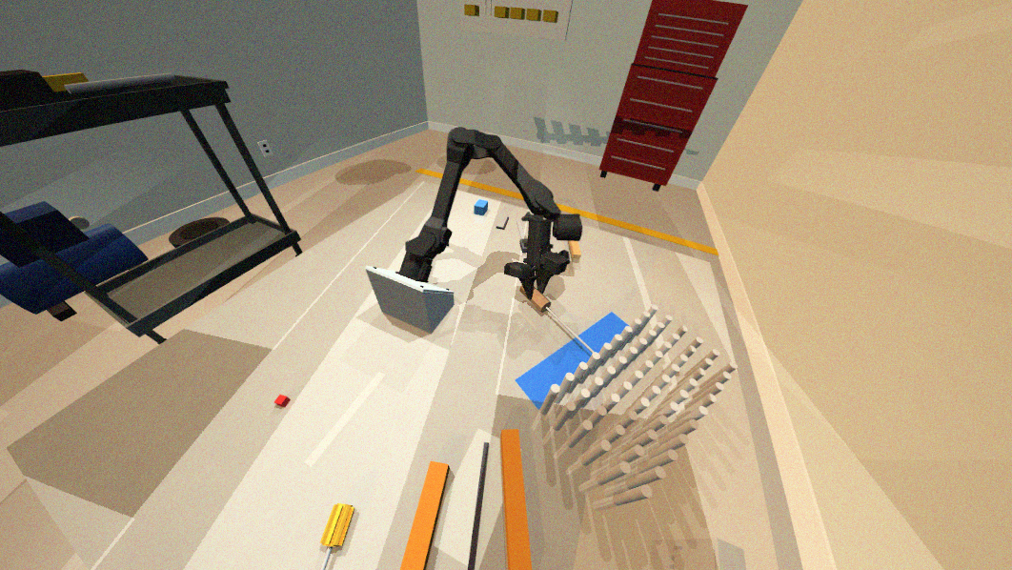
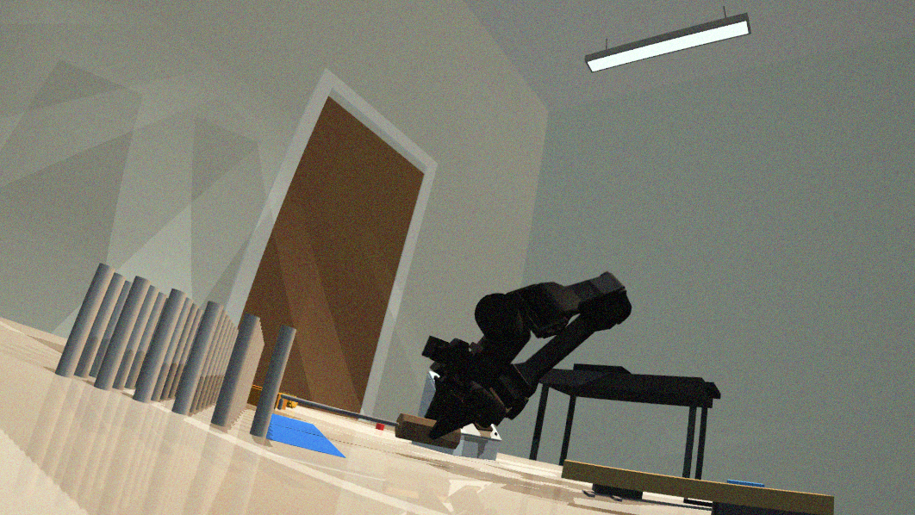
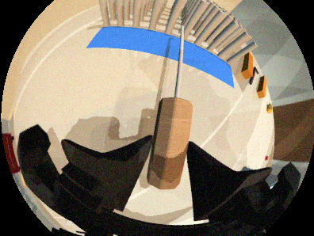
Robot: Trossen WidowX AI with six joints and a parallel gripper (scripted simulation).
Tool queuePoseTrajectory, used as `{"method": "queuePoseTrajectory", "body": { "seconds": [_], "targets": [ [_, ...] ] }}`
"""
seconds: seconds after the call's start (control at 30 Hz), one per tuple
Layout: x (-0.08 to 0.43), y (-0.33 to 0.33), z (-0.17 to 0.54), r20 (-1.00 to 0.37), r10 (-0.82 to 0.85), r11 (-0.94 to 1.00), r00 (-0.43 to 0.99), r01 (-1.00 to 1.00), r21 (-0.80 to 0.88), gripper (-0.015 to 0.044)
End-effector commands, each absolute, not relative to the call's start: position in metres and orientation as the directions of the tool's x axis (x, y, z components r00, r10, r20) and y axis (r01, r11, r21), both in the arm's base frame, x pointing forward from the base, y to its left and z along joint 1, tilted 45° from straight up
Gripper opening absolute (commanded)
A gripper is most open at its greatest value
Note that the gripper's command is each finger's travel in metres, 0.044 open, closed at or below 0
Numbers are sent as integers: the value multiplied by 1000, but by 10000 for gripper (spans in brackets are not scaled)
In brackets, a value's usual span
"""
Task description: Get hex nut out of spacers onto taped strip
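Note:
My gripper [image 1: 531, 292] [image 2: 436, 433] [image 3: 170, 141] is shut on the wooden handle of a hook tool [image 1: 539, 302] [image 2: 414, 430] [image 3: 173, 119], low over the table. The tool's thin metal shaft reaches over the blue taped strip [image 1: 545, 372] [image 2: 301, 435] [image 3: 119, 38]. Its far end is at the front row of the standing metal spacers [image 1: 622, 498] [image 2: 239, 370] [image 3: 156, 16]; I cannot tell whether it is between them or touches one. The visible spacers stand upright. The hex nut cannot be made out in any view.
Two orange bars [image 1: 428, 517] [image 1: 516, 496] flank a dark rod [image 1: 479, 496] beside the field. A yellow-handled tool [image 1: 338, 523] and a red block [image 1: 281, 400] [image 2: 380, 426] lie farther left. A blue block [image 1: 480, 207] and a tan bar [image 1: 575, 249] lie behind the arm.

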State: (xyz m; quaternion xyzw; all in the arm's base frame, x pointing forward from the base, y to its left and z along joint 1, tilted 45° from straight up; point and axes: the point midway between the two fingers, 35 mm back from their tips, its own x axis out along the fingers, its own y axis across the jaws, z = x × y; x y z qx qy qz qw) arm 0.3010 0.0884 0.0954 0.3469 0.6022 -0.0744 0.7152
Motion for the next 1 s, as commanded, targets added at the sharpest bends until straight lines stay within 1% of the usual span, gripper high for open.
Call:
{"method": "queuePoseTrajectory", "body": {
  "seconds": [0.0,0.97],
  "targets": [
    [306,86,95,-912,307,750,270,522,407,0],
    [323,80,89,-912,307,751,272,519,408,0]
  ]
}}
